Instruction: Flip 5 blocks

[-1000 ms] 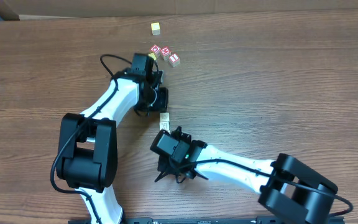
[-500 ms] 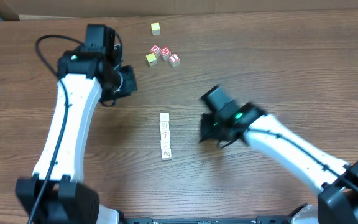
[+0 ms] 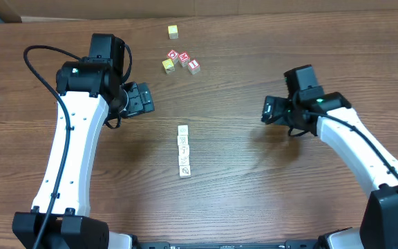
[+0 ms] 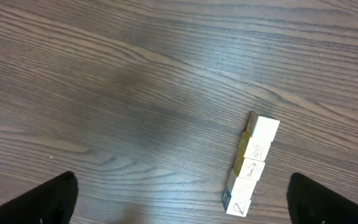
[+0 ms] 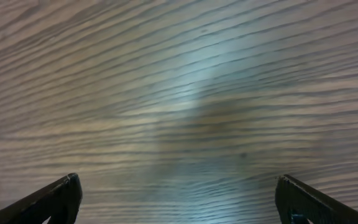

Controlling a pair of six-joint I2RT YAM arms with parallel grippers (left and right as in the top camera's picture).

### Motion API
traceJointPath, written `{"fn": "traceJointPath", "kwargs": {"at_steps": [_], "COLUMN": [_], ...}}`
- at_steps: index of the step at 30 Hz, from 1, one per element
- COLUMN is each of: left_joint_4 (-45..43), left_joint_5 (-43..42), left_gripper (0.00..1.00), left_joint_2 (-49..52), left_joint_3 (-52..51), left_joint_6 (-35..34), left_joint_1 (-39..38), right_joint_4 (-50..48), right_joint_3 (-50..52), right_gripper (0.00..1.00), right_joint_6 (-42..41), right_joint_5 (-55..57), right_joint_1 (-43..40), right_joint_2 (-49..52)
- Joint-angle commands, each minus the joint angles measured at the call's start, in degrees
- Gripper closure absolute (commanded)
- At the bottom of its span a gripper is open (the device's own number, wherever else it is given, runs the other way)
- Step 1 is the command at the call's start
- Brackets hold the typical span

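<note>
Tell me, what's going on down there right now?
Left gripper open, empty. Right gripper open, empty. Blocks in a row between them, untouched. Nothing in the way.

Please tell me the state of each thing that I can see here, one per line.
Left gripper: open, empty.
Right gripper: open, empty.
Blocks: one touching row, lying free between the arms.
Red cubes: grouped close together, not held.
Lone yellow cube: apart, not held.

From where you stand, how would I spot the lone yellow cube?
Look to the far edge of the table, top of the overhead view. The lone yellow cube lies nearest it. The second yellow cube sits beside the red cubes.
</note>
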State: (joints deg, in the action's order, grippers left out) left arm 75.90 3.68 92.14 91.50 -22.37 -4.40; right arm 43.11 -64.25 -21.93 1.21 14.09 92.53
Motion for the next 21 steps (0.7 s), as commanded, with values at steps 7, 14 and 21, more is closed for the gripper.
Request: {"fn": "traceJointPath", "kwargs": {"at_steps": [7,14,21], "left_joint_4": [0.13,0.13,0.13], "left_joint_5": [-0.31,-0.31,-0.31], "left_gripper": [0.00,0.00,0.00], "left_joint_2": [0.11,0.11,0.11], "left_joint_3": [-0.39,-0.39,-0.39], "left_joint_6": [-0.37,-0.39,-0.37], "left_joint_1": [-0.11,-0.11,-0.11], "right_joint_4": [-0.15,-0.15,-0.15], "right_joint_3": [-0.72,-0.72,-0.72], "right_gripper": [0.00,0.00,0.00], "right_joint_6": [1.38,1.38,1.38], "right_joint_5": [0.68,0.66,0.68], "right_joint_1": [-1.20,-1.20,-1.20], "right_joint_2": [-0.81,-0.81,-0.81]}}
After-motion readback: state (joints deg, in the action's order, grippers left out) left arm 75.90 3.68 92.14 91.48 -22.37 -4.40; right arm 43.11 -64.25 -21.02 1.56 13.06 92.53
